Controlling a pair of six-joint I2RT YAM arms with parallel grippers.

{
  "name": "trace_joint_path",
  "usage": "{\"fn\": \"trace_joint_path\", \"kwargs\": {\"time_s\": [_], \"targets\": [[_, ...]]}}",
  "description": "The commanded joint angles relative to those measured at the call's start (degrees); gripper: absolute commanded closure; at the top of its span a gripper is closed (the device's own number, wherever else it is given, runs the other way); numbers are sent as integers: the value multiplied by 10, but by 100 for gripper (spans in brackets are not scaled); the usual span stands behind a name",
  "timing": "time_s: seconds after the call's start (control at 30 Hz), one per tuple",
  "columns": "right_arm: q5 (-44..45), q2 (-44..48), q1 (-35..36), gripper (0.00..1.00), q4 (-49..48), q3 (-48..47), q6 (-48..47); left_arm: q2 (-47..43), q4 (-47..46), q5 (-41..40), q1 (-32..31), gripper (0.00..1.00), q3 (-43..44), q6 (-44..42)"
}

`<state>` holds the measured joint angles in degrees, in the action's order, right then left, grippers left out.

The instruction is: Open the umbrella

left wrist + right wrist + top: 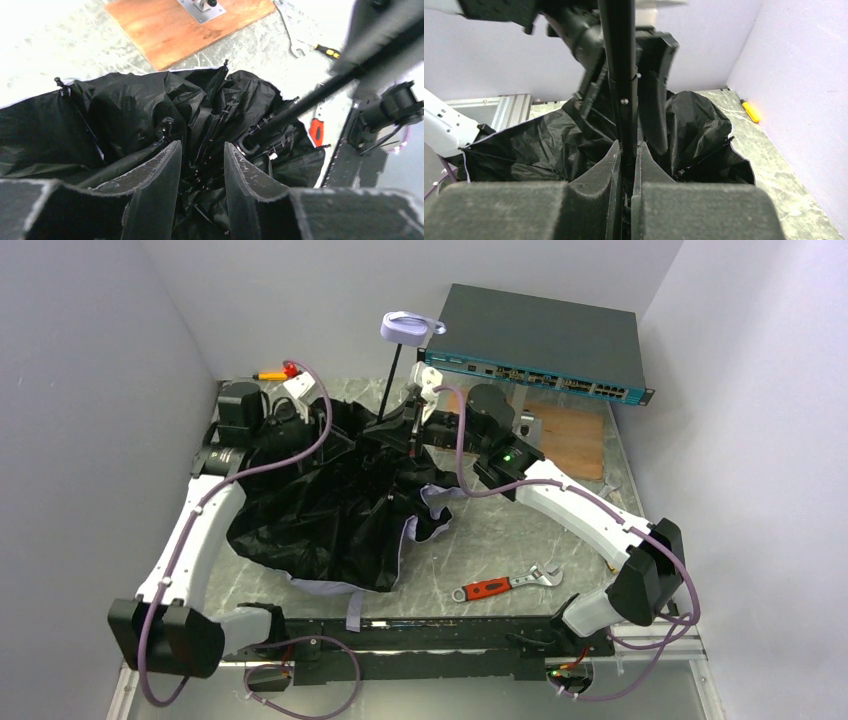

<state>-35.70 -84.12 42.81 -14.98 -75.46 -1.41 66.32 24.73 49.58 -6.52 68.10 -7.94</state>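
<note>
The umbrella point(320, 510) lies half-collapsed, its crinkly black fabric heaped left of the table's middle, with a pale lavender edge showing at the front. Its thin black shaft point(396, 380) rises to the lavender handle point(410, 326). My right gripper point(627, 149) is shut on the shaft point(620, 60) just above the fabric; it also shows in the top view point(412, 428). My left gripper point(202, 150) is open, its fingers point(161, 172) straddling folded ribs and black fabric near the hub point(250, 142). Whether they touch the ribs is unclear.
A network switch point(540, 340) stands at the back, with a wooden board point(565, 435) in front of it. A red-handled wrench point(505, 585) lies at the front right. A yellow screwdriver point(272, 373) lies at the back left. Walls close in on three sides.
</note>
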Motion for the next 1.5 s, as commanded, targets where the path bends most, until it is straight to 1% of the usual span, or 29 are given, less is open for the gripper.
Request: {"fn": "trace_joint_path", "kwargs": {"time_s": [0.0, 0.1, 0.2, 0.3, 0.4, 0.47, 0.53, 0.57, 0.6, 0.63, 0.67, 0.7, 0.77, 0.8, 0.87, 0.93, 1.0, 1.07, 1.17, 1.2, 1.33, 1.4, 1.47], "targets": [[-30, 28, 2, 100, -86, -27, 13, 31, -76, 26, -9, 61, 5, 139], [-45, 27, 3, 100, -97, -27, 13, 56, -102, 27, -21, 62, -9, 176], [-58, 28, 3, 100, -111, -31, 34, 86, -91, -14, -23, 59, -11, 186], [-62, 33, 4, 100, -101, -45, 37, 106, -71, -87, -4, 59, -14, 160], [-64, 44, 3, 100, -88, -46, 32, 126, -64, -136, 29, 58, -20, 136], [-61, 50, 3, 100, -69, -48, 28, 146, -60, -136, 54, 58, -21, 123], [-52, 52, 3, 100, -43, -51, 20, 162, -51, -145, 59, 54, -17, 94], [-49, 53, 3, 100, -28, -51, -1, 166, -53, -139, 60, 50, -17, 87], [-45, 53, 3, 100, -12, -50, -14, 165, -60, -112, 61, 43, -17, 60], [-40, 52, 3, 100, 4, -49, -29, 158, -74, -73, 63, 32, -21, 50], [-38, 48, 3, 100, 21, -48, -39, 142, -100, -36, 63, 24, -29, 47], [-34, 44, 3, 100, 37, -47, -47, 120, -134, 3, 63, 17, -43, 51], [-30, 36, 2, 100, 61, -43, -56, 71, -197, 53, 63, 8, -69, 58], [-29, 32, 2, 100, 66, -38, -63, 51, -219, 72, 63, 6, -75, 62], [-31, 27, 1, 100, 59, -17, -73, 20, -213, 91, 63, 5, -72, 52], [-35, 17, 2, 100, 58, -4, -89, 1, -163, 108, 64, 5, -41, 6], [-43, 3, 2, 100, 55, -2, -87, -17, -118, 152, 63, 7, -11, -37], [-55, -12, 2, 100, 53, -5, -85, -30, -96, 175, 60, 7, 12, -55], [-68, -28, 2, 100, 43, -3, -87, -33, -43, 156, 16, 6, 50, -105], [-71, -31, 2, 100, 43, -4, -91, -33, -40, 147, 0, 6, 55, -108], [-82, -49, 1, 100, 59, -18, -102, -30, -163, 97, -48, 7, 46, -11], [-87, -57, 1, 100, 68, -25, -108, -15, -169, 66, -69, 9, 65, -1], [-90, -62, 2, 100, 71, -31, -109, 7, -180, 68, -79, 12, 92, 35]]}}
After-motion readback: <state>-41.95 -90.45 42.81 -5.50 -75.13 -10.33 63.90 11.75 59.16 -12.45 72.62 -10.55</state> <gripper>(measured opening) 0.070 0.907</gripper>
